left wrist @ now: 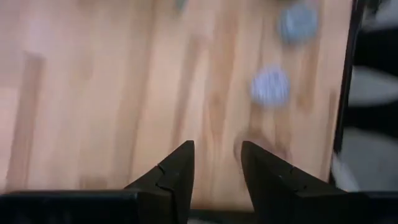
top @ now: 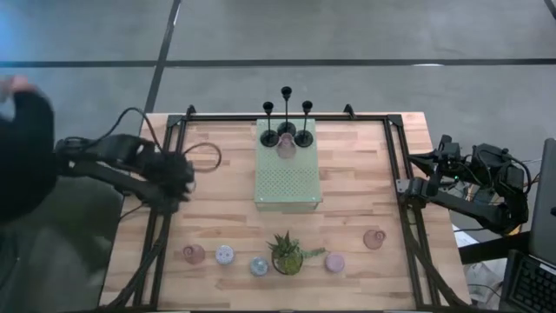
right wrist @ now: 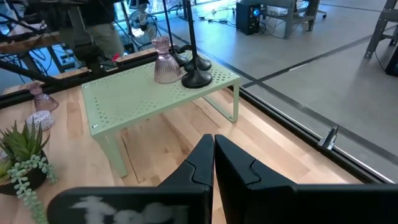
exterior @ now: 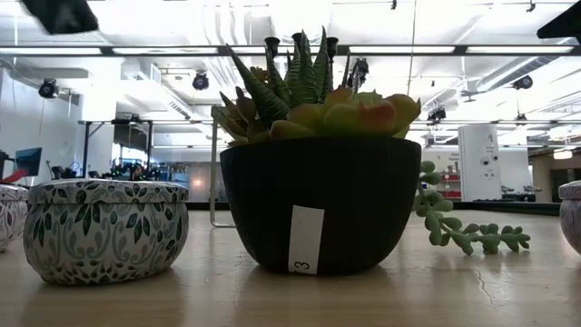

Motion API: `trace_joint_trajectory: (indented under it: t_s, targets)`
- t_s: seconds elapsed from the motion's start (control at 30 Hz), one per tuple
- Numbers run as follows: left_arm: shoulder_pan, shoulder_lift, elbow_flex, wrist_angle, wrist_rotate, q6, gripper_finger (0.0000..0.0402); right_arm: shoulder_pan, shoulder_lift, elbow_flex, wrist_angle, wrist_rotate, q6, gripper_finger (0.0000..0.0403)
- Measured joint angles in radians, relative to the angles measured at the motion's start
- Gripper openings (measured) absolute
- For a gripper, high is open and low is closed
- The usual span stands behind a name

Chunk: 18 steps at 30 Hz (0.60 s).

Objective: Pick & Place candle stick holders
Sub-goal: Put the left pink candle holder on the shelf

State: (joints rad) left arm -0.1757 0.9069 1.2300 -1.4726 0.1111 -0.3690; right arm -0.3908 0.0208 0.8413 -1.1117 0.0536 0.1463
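Note:
Three slim black sticks (top: 286,130) stand on their round bases at the far end of the pale green perforated mat (top: 288,178). A pink glass holder (right wrist: 165,62) stands beside them on the mat. Along the table's near edge stand two more pink glass holders (top: 193,254) (top: 374,239) and three small round cups (top: 225,255) (top: 259,266) (top: 334,262). My left gripper (left wrist: 217,146) hangs open over bare wood at the table's left (top: 181,176), pointing steeply down, with nothing between its fingers. My right gripper (right wrist: 213,140) waits shut at the right edge (top: 401,185).
A spiky green plant in a dark pot (top: 287,254) stands between the cups at the near edge. The mat stands raised on legs (right wrist: 115,155). A black frame rail (top: 395,174) runs round the table. A person's dark sleeve (top: 22,148) shows beyond the left edge.

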Motion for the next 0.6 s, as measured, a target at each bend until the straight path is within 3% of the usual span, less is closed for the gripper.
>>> trace_joint_trajectory:
  t_s: [0.2, 0.33, 0.6]
  targets:
    - [-0.222, 0.044, -0.019, -0.101, 0.056, -0.051, 0.0135, 0.000, 0.000, 0.000, 0.000, 0.000, 0.000, 0.0008]
    - [-0.329, 0.050, -0.069, -0.086, 0.052, -0.109, 0.0135, 0.000, 0.000, 0.000, 0.000, 0.000, 0.000, 0.0008]
    - [-0.435, 0.035, -0.196, 0.136, 0.031, -0.234, 0.0135, 0.000, 0.000, 0.000, 0.000, 0.000, 0.000, 0.0008]
